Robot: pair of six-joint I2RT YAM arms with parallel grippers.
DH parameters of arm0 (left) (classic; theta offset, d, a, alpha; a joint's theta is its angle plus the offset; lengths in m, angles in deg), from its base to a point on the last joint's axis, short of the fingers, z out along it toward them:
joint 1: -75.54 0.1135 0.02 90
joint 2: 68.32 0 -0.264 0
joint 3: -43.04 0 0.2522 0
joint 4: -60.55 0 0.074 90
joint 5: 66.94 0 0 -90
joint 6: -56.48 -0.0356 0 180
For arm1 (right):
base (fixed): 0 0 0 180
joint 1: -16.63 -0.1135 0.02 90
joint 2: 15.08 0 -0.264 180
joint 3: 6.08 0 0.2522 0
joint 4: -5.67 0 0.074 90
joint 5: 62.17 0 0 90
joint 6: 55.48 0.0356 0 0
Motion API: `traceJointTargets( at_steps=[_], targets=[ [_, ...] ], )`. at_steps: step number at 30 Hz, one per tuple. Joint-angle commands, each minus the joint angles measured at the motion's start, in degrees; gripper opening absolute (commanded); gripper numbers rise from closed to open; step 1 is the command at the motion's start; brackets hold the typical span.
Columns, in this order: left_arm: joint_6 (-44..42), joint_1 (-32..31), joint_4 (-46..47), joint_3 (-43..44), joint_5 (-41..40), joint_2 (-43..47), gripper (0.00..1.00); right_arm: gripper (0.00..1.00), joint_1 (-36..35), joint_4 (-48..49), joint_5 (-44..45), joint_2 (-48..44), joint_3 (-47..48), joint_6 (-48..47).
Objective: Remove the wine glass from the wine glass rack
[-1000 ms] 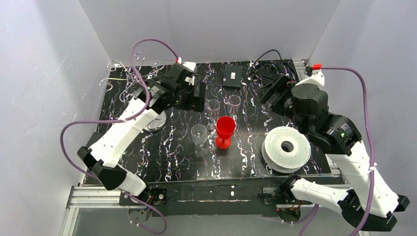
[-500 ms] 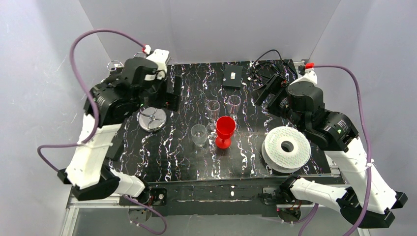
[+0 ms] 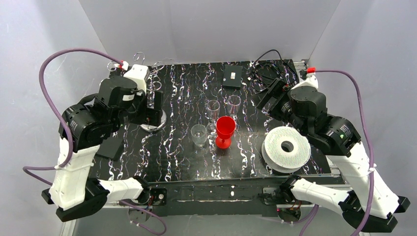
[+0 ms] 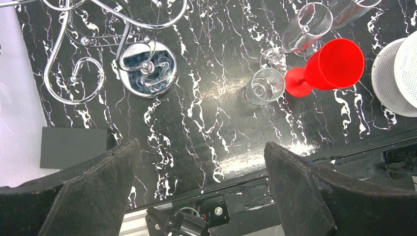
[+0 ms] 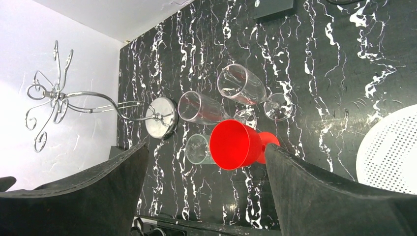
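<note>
Evidently no glass hung on the wine glass rack (image 4: 147, 69), so the lifting-off looked done and what remained was a clean retreat. The left gripper (image 4: 201, 145), wide open and empty, hung above the rack's base. It would do best to rise straight up, clear of the curled hooks, so that nothing snagged. The right gripper (image 5: 206, 147) was also open and empty, well apart from the rack.

The short clear wine glass (image 4: 265, 86), likeliest the one meant, stood upright on the bench (image 4: 206, 113), just beside a red goblet (image 4: 334, 64) and near two flutes (image 5: 241, 83). It was thin-walled, see-through and easily toppled.
</note>
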Motion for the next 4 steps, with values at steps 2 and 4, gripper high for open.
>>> traceJointTargets(
  at_steps=[2,4],
  targets=[
    [1.02,0.31,-2.74,-0.61,-2.59,0.64,0.98,0.95,0.17,3.81,0.26,-0.93,0.01,-0.86],
    [1.32,0.30,-3.18,-0.61,-2.74,0.83,0.98,0.96,0.18,4.06,0.16,-1.01,-0.18,-0.49]
  ],
)
